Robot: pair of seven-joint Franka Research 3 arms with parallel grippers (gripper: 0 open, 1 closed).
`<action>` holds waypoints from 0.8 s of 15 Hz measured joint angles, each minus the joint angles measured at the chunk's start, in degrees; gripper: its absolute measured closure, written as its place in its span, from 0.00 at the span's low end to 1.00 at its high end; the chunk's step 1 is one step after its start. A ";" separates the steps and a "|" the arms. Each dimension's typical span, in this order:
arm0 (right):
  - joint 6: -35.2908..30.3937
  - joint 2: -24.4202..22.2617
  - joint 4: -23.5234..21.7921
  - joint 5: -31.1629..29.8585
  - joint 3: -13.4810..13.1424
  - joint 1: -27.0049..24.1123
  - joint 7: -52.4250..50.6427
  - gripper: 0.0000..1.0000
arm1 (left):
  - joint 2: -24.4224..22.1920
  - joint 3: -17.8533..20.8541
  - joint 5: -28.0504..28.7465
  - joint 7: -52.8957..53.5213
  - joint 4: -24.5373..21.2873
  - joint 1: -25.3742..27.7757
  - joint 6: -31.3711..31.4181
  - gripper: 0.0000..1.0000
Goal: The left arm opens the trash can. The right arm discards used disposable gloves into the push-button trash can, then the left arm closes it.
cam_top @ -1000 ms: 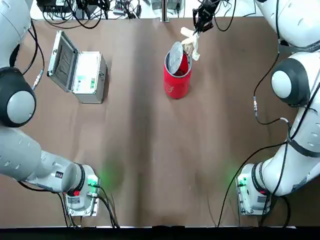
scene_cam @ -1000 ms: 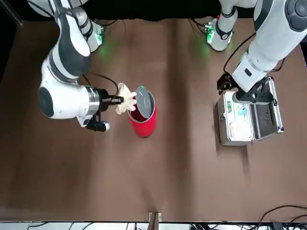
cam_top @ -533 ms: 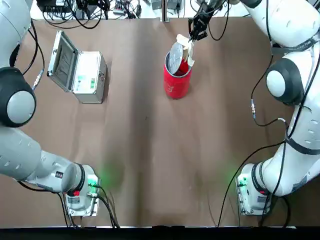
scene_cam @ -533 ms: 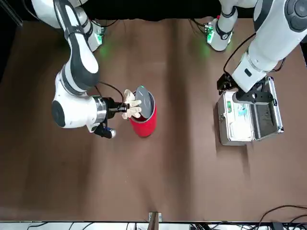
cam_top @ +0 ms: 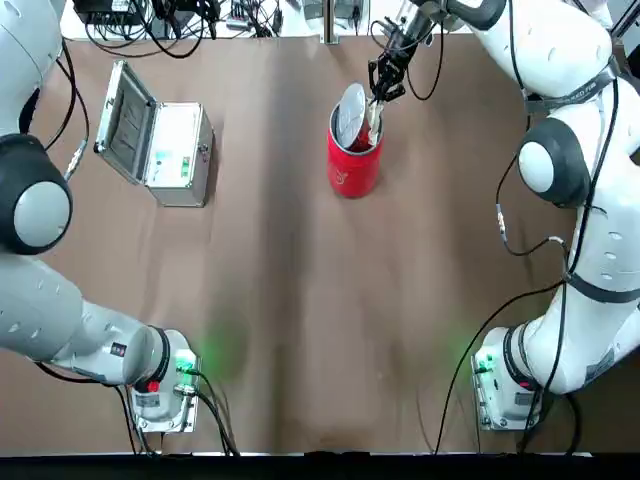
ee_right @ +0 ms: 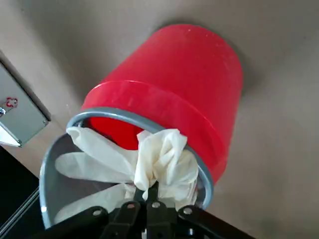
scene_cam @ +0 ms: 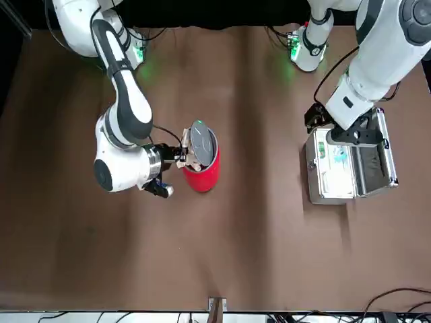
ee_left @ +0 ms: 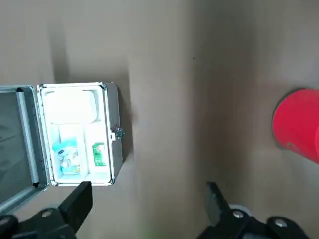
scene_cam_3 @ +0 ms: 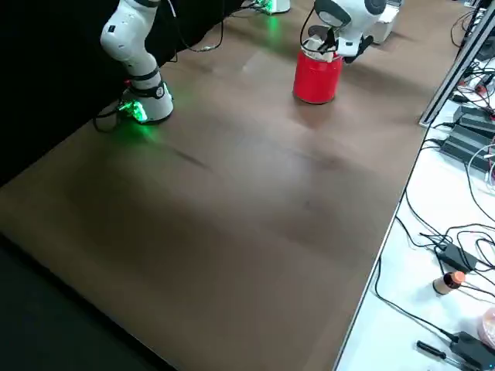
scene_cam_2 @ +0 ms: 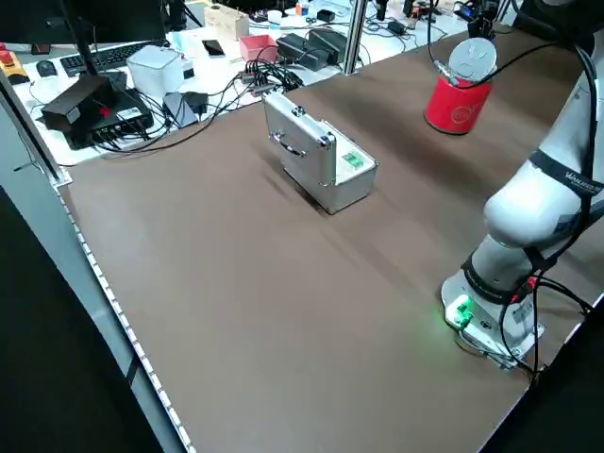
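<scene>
Right gripper [ee_right: 149,196]: fingers pinched on the disposable gloves [ee_right: 159,159], right at the can's mouth.
Gloves: wad bunched at the jaws, loose glove fingers trailing over the lid [ee_right: 65,199].
Trash can [cam_top: 354,160]: upright at the table's far side, long axis vertical, lid raised.
Left gripper [ee_left: 144,209]: spread, empty, above the metal case [ee_left: 75,134].
Progress: opened; release and closing remain.

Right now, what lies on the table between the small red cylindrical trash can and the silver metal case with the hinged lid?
Nothing: in the top view, only bare brown table lies between the trash can and the open metal case.
</scene>
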 joint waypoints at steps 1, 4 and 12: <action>0.04 0.15 0.00 0.05 0.00 0.17 0.00 0.98 | 0.00 0.00 0.00 0.00 0.00 0.00 0.00 0.00; 0.15 0.75 -0.09 0.06 0.00 1.05 0.05 0.98 | 0.00 -0.01 0.00 0.00 -0.01 0.00 0.00 0.00; 1.43 2.72 -0.04 0.09 -0.44 1.59 0.05 0.95 | 0.00 -0.01 0.00 0.00 -0.03 0.00 0.00 0.00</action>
